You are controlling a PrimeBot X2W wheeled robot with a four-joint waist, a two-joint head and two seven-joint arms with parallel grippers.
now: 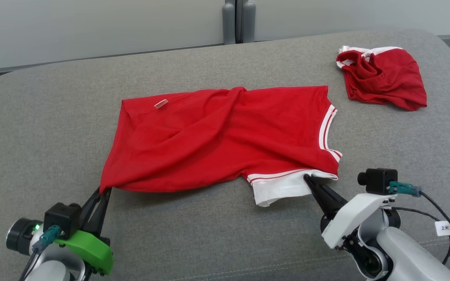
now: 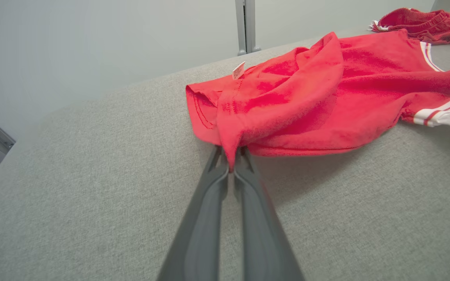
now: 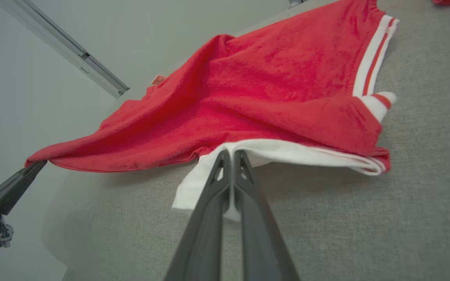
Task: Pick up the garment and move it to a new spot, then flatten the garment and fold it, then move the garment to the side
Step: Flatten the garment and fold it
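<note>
The garment is a red shirt with white-and-red striped trim, spread loosely over the grey padded table. My left gripper is shut on its near left red corner, seen pinched between the fingers in the left wrist view, where the garment rises from the gripper. My right gripper is shut on the white sleeve edge at the near right; the right wrist view has the gripper clamping that white cloth of the garment. The near edge is lifted slightly off the table.
A second red garment lies crumpled at the table's far right corner. A grey post stands behind the table against the pale wall. Bare grey table surface runs along the left side and the front.
</note>
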